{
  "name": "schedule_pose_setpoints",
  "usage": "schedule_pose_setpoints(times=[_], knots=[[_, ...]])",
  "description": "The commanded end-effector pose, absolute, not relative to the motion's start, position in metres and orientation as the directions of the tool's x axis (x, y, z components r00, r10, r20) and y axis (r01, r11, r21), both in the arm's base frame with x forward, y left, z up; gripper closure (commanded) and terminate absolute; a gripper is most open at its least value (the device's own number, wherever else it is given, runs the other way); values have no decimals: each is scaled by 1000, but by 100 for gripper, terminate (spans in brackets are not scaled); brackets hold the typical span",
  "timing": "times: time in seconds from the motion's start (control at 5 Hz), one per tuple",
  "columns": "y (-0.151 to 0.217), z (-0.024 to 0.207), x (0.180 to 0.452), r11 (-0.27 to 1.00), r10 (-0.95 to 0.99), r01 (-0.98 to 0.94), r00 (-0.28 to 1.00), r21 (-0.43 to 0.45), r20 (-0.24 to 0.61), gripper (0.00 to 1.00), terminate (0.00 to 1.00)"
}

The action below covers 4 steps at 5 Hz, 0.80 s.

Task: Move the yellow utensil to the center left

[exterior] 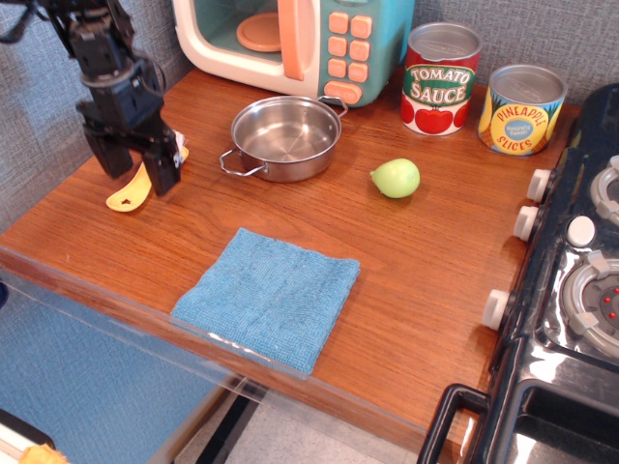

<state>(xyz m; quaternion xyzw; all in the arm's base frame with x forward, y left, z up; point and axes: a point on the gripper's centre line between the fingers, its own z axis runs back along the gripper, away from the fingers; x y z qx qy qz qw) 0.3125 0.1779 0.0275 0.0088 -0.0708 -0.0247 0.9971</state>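
The yellow utensil point(129, 195) lies flat on the wooden table at the center left. Its handle end points toward the front left, and its head is mostly hidden behind my right finger. My gripper point(135, 166) hangs just over it, open, with the black fingers point(164, 172) spread on either side of the utensil. It holds nothing.
A steel pan point(285, 135) sits right of the gripper. A green pear-like fruit point(396, 178), a blue cloth point(269, 295), a toy microwave point(290, 39), two cans point(440, 77) and a stove point(580, 280) are also here. The table's left edge point(39, 208) is close.
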Motion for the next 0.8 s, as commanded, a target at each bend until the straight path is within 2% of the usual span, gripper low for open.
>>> schedule_pose_setpoints(times=[0.0,0.2,0.6], knots=[[139,127,290,997,-27,5,956,74,291,0,0],[114,126,282,997,-50,33,967,73,248,0,0],[98,118,283,992,-102,85,971,90,217,0,0]])
